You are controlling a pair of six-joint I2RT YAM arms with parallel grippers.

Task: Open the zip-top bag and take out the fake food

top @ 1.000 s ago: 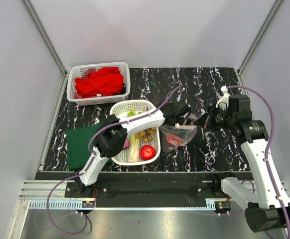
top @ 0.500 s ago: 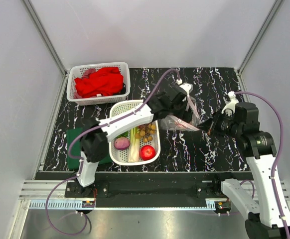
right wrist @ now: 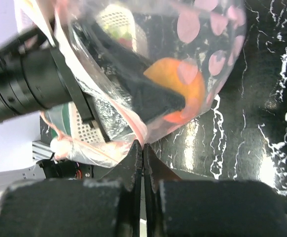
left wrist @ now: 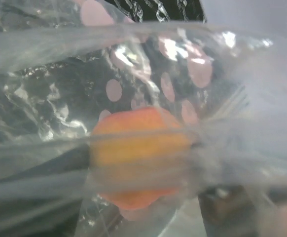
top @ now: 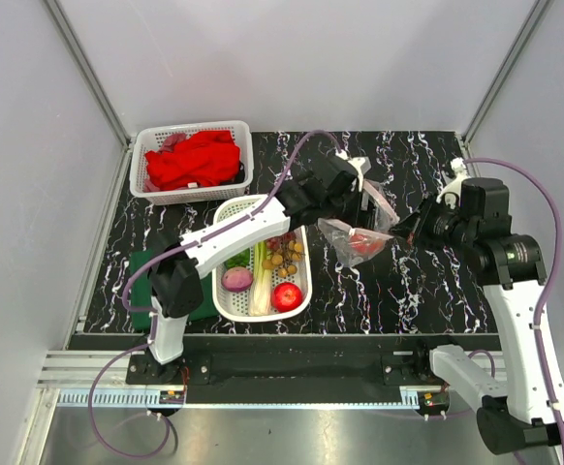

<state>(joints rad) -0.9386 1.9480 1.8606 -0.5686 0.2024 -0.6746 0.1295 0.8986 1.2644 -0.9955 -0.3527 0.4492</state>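
On the black marbled table, the white basket sits left of your left gripper, which reaches inside the clear bag, jaws apart around the peach. To its right, your right gripper pinches the bag's pink edge, jaws together; the bag hangs between them.

The peach is blurred behind the zip-top bag (left wrist view); bag edges cropped there.

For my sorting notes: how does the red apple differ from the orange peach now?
The apple is red; the peach is orange. The apple lies in the white basket; the peach is inside the clear bag that the right tool pinches. Both are round toy fruit.
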